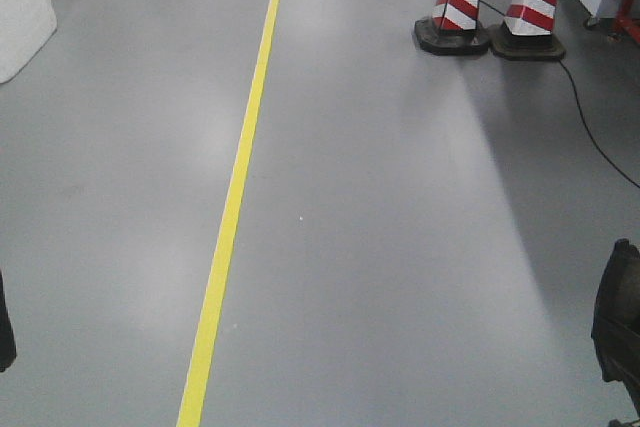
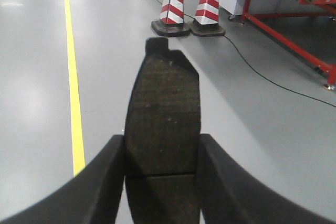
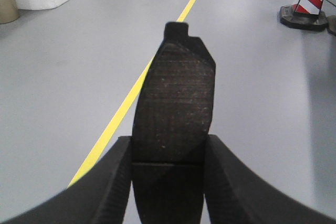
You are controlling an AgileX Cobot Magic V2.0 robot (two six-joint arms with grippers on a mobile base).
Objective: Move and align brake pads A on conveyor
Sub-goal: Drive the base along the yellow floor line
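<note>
Left gripper [image 2: 161, 148] is clamped on a brake pad [image 2: 164, 98], held above the floor [image 2: 262, 129] just right of the yellow line [image 2: 72, 87]; right gripper [image 3: 169, 145] clasps a second brake pad [image 3: 176, 93], overlapping that line in its view.

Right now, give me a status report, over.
Left gripper shut on one brake pad. Right gripper shut on second brake pad. Striped cones and cable ahead.

One brake pad [image 2: 164, 98] sits in the left gripper [image 2: 161, 139], a second pad [image 3: 176, 93] in the right gripper [image 3: 169, 140].
</note>
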